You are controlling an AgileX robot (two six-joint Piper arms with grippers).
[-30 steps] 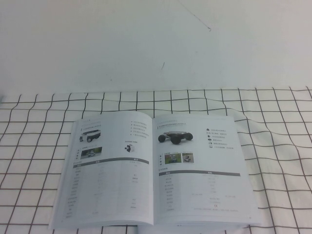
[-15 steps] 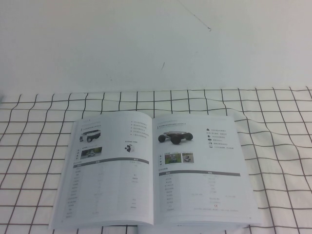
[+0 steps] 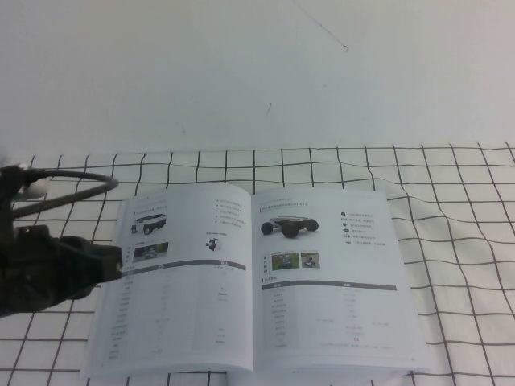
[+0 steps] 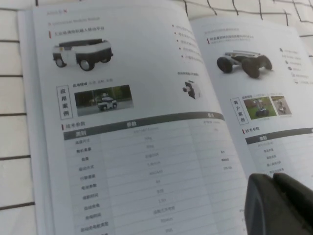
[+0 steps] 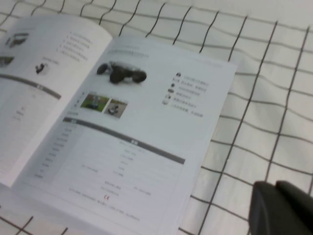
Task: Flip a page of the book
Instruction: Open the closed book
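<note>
Book [image 3: 253,285] lies open and flat on the checked cloth [image 3: 451,241], near the table's front edge. Its right-hand page [image 3: 330,281], with the black wheeled-vehicle photo, lies flat. Left gripper [image 3: 109,264] hovers at the book's left edge, over the left-hand page; can't tell its finger state. Right gripper [image 5: 281,208] shows only in its wrist view, over cloth beside the book's right side; finger state unclear.

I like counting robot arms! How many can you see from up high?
1: the left arm, dark, at the left edge beside the open book. The left gripper shows too, but the right gripper doesn't show from there.
</note>
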